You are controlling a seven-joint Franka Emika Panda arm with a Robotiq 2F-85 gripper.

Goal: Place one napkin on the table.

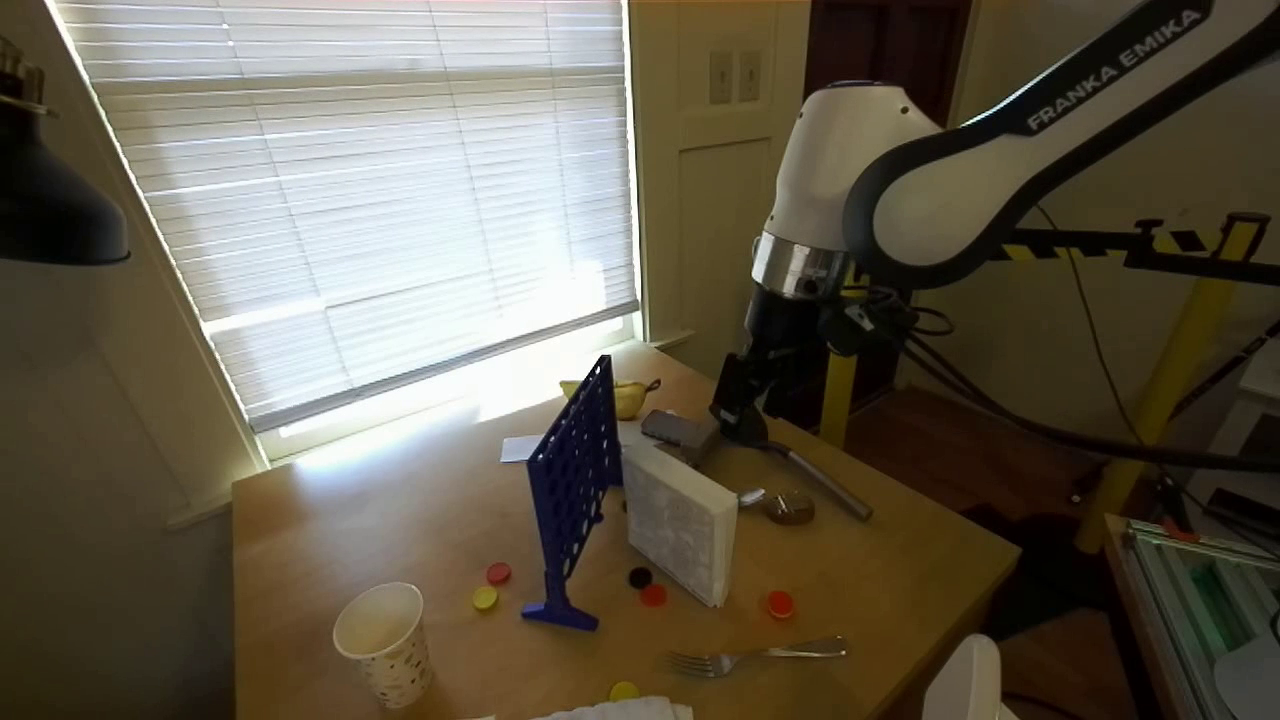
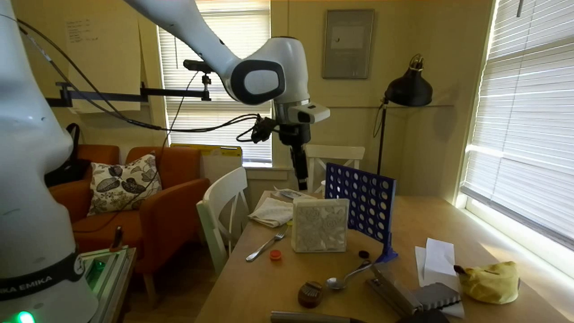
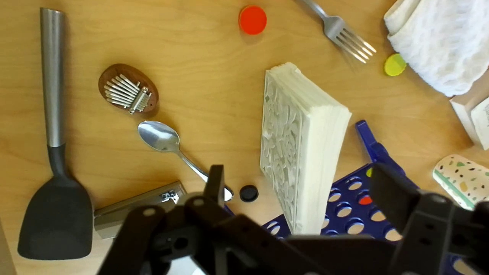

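Note:
The white napkin holder stands upright on the tan table [image 1: 440, 540], seen in both exterior views [image 1: 675, 525] [image 2: 319, 226]. In the wrist view its carved face [image 3: 280, 141] shows, with layered white napkins [image 3: 326, 126] packed behind it. No single loose napkin can be told apart. My gripper [image 3: 301, 183] is open and empty, its fingers wide apart at either side of the holder as the wrist view shows it. In the exterior views the gripper [image 1: 740, 410] [image 2: 301, 179] points down and hangs above the table, apart from the holder.
A blue game grid [image 2: 361, 202] stands close beside the holder. A spoon [image 3: 158, 136], thumb piano [image 3: 128, 88], spatula [image 3: 55, 217], fork [image 3: 344, 34], red disc [image 3: 252, 20] and black disc [image 3: 248, 193] lie around. A paper cup [image 1: 385, 645] and white cloth [image 2: 271, 211] are farther off.

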